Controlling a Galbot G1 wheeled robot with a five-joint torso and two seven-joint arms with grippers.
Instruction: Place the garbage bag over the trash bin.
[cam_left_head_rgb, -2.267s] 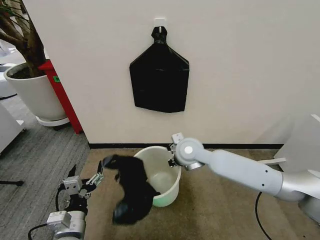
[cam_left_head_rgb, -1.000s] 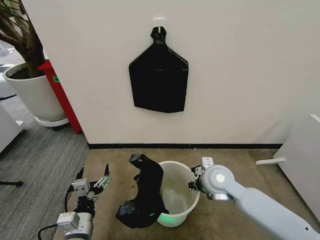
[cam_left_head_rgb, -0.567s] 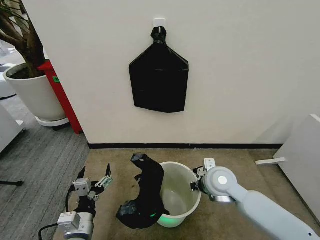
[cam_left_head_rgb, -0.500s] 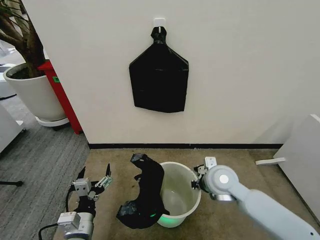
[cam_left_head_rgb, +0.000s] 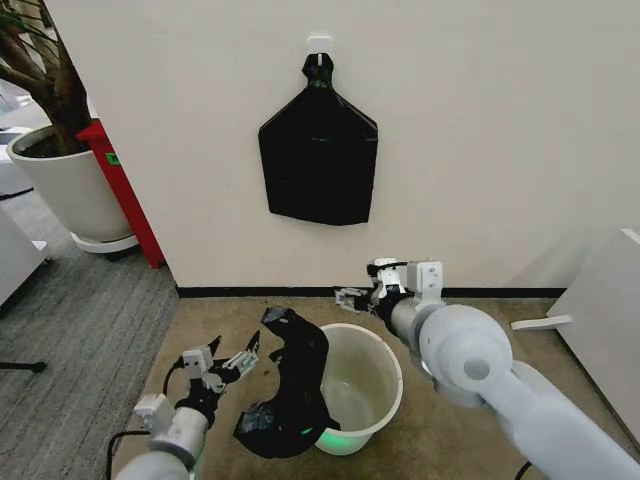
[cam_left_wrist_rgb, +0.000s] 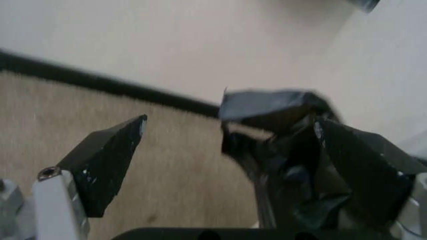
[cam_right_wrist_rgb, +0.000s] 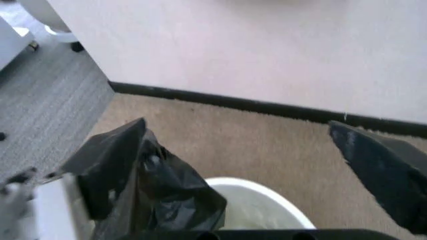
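The cream-white trash bin (cam_left_head_rgb: 362, 392) stands on the tan carpet in the head view. The black garbage bag (cam_left_head_rgb: 294, 380) hangs crumpled over the bin's left rim, its lower end bunched on the floor. My left gripper (cam_left_head_rgb: 235, 346) is open just left of the bag, touching nothing. In the left wrist view the bag (cam_left_wrist_rgb: 273, 131) lies ahead of the spread left gripper (cam_left_wrist_rgb: 228, 121). My right gripper (cam_left_head_rgb: 366, 285) hovers open above the bin's far rim. The right wrist view shows the right gripper (cam_right_wrist_rgb: 235, 125) wide apart over the bag (cam_right_wrist_rgb: 167, 192) and bin (cam_right_wrist_rgb: 263, 207).
A flat black bag bundle (cam_left_head_rgb: 318, 155) hangs from a wall hook behind the bin. A white plant pot (cam_left_head_rgb: 62, 185) and a red post (cam_left_head_rgb: 125, 190) stand at the far left. A white cabinet (cam_left_head_rgb: 605, 295) is at the right, with a white strip (cam_left_head_rgb: 540, 322) on the floor.
My right gripper left the bin's right rim and rose to behind the bin. My left gripper moved closer to the bag. The bag stays draped on the rim.
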